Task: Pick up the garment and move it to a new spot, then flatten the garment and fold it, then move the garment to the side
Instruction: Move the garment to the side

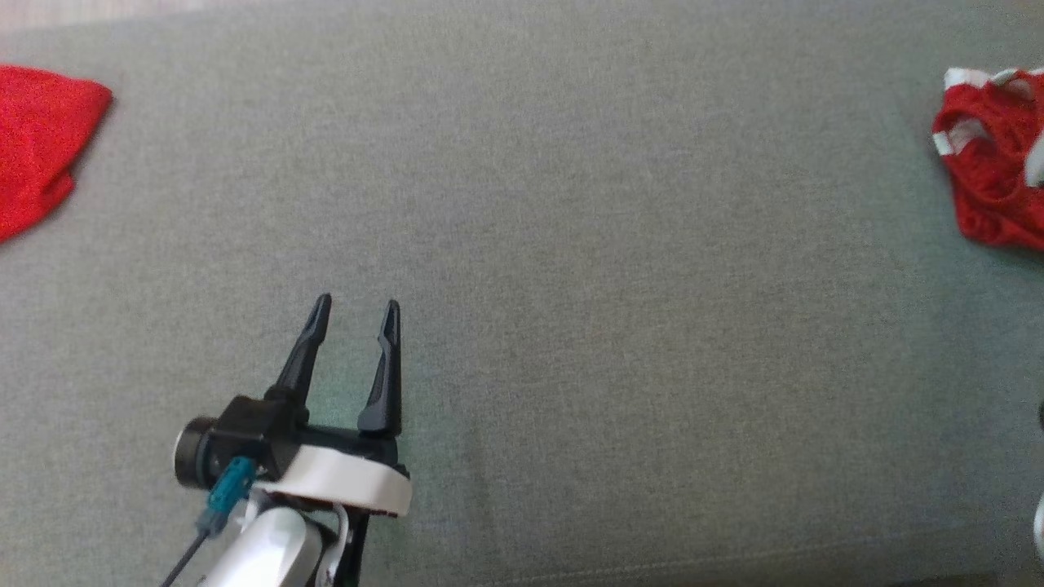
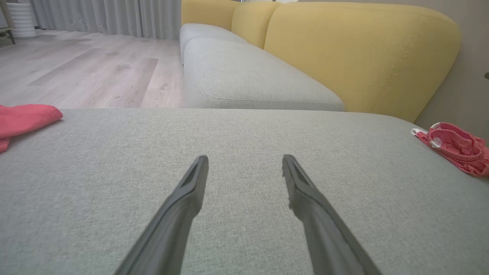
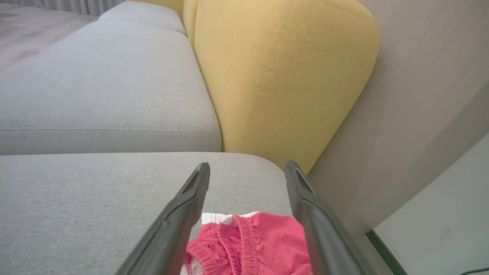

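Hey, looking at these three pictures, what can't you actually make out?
- Red cloth: the head view's left edge cuts it off, so its full shape is unknown.
- Garment: the head view's right edge cuts it off. In the right wrist view, the bottom edge and the right hand hide parts, so its type is unclear.
- Contact: the right wrist view doesn't show whether the right hand's open fingers touch the garment.

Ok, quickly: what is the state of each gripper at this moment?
Left gripper: open, holding nothing.
Right gripper: open; the red garment lies loose below its jaws, not gripped.
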Controlling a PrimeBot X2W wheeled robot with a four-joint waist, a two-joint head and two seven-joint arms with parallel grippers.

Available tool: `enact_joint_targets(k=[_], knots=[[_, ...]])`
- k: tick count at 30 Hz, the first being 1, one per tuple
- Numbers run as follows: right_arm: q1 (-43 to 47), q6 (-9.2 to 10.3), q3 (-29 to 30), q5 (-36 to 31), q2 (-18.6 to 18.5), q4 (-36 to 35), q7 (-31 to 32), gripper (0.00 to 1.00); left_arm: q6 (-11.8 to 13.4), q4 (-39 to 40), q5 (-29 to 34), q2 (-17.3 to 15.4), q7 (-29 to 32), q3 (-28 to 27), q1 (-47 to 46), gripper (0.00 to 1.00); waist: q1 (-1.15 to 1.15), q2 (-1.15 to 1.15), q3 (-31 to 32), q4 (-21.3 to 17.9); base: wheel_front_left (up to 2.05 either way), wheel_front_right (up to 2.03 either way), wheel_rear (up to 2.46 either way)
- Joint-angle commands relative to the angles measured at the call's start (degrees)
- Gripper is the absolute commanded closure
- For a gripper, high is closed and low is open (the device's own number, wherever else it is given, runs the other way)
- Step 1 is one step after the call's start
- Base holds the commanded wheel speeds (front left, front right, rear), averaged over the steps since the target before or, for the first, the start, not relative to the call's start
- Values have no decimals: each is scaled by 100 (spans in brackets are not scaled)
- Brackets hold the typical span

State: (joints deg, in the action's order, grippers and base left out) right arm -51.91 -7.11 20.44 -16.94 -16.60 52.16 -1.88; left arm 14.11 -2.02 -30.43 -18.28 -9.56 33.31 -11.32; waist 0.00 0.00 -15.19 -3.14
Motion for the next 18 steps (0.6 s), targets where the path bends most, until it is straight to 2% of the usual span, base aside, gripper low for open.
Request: enact_joint_targets(k=[1, 6, 10, 18], knots=[[26, -37, -349, 116, 77, -195, -133, 0, 1, 88, -62, -31, -88, -192, -28, 0, 0, 0, 237, -8, 0, 0, 0], [312, -37, -1056, 503, 286, -215, -263, 0, -20, -168, -244, 47, -224, -302, 110, 0, 0, 0, 750, 59, 0, 0, 0], [658, -37, -1354, 844, 469, -331, -317, 0, -23, -365, -356, 77, -305, -393, 248, 0, 0, 0, 1127, 131, 0, 0, 0], [2085, -37, -1901, 1532, 1003, -1311, -371, 0, 9, -706, -572, 79, -460, -664, 800, 0, 0, 0, 1884, 357, 0, 0, 0]])
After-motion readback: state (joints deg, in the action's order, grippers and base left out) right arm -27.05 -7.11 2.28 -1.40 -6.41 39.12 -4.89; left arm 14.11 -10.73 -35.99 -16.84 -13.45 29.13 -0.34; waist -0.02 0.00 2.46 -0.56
